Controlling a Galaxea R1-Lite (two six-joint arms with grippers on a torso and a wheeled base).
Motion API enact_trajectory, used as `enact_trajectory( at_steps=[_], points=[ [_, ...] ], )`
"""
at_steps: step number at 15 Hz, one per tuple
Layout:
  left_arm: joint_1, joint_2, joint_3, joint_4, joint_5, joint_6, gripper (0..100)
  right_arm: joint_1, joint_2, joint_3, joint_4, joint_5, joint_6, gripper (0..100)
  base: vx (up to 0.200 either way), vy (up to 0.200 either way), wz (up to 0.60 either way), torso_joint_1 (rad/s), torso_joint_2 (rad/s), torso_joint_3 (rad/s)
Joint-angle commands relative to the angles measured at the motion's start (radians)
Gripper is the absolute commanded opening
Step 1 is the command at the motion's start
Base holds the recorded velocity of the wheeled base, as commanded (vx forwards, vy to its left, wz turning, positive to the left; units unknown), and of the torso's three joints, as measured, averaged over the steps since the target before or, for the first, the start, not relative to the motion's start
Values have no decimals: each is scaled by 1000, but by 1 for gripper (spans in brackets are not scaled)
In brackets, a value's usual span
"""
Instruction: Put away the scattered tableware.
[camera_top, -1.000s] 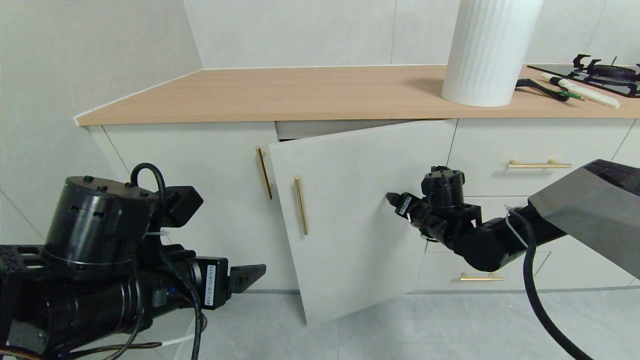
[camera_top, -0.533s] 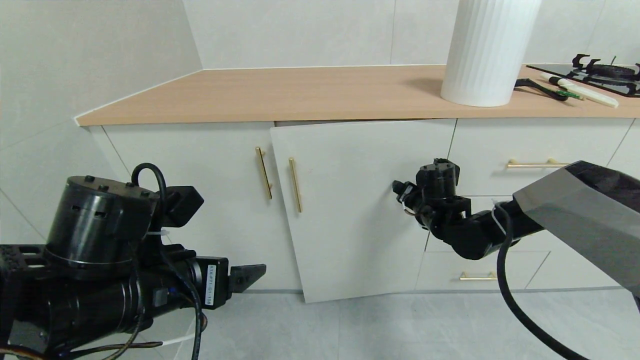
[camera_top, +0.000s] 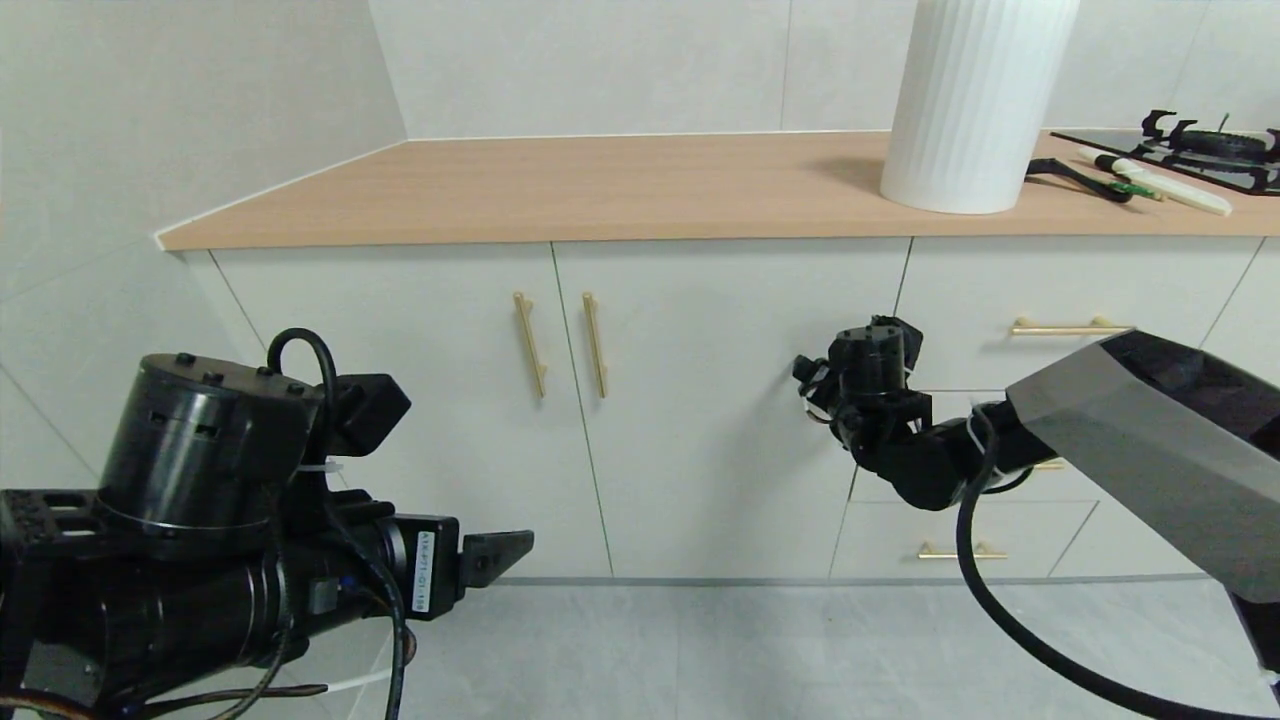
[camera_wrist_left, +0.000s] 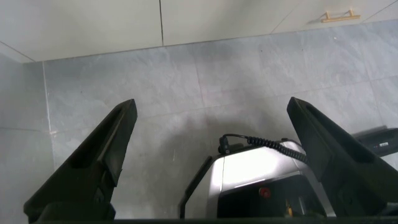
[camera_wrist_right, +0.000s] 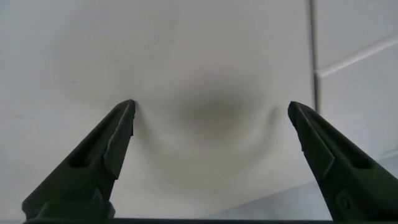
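Note:
The white cabinet door with a gold handle stands flush with the cabinet front below the wooden counter. My right gripper is at the door's right part, open, its tips against the door panel; in the right wrist view the gripper has its fingers spread wide with nothing between them. My left gripper hangs low at the left, open and empty, over the grey floor. A black-handled utensil and a white-handled one lie on the counter at the far right.
A tall white ribbed cylinder stands on the counter, with a black stove grate beyond the utensils. Drawers with gold handles are right of the door. A second door is on the left. Tiled wall closes off the left side.
The cabinet door swung from ajar to shut, with my right gripper following it in toward the cabinet front. The left arm stayed where it was.

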Motion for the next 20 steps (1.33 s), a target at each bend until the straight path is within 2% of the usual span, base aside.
enact_trajectory(
  at_steps=[1,2,3,4,9,11,13,16,18,20],
  points=[
    [0,2,0,0,0,-1,100,9,-85,114,0,57,2,100,0,0,0,0,0,0],
    [0,2,0,0,0,-1,100,15,-111,152,0,88,2,100,0,0,0,0,0,0],
    [0,2,0,0,0,-1,100,33,-292,413,-4,390,-17,100,0,0,0,0,0,0],
    [0,2,0,0,0,-1,100,32,-352,479,-9,533,-40,100,0,0,0,0,0,0],
    [0,-11,-1,-2,0,1,100,29,-388,509,-9,511,-75,100,0,0,0,0,0,0],
    [3,-63,-5,-2,0,6,100,29,-480,557,-9,465,-107,100,0,0,0,0,0,0],
    [14,-113,-3,-3,-3,62,100,7,-651,646,-9,413,-183,100,0,0,0,0,0,0],
    [19,-159,35,-26,-3,114,100,-65,-869,776,-9,408,-241,100,0,0,0,0,0,0],
    [40,-204,54,-77,3,121,100,-148,-1017,844,-1,404,-276,100,0,0,0,0,0,0],
    [57,-313,74,-91,34,121,100,-221,-1163,913,0,398,-325,100,0,0,0,0,0,0]
  ],
)
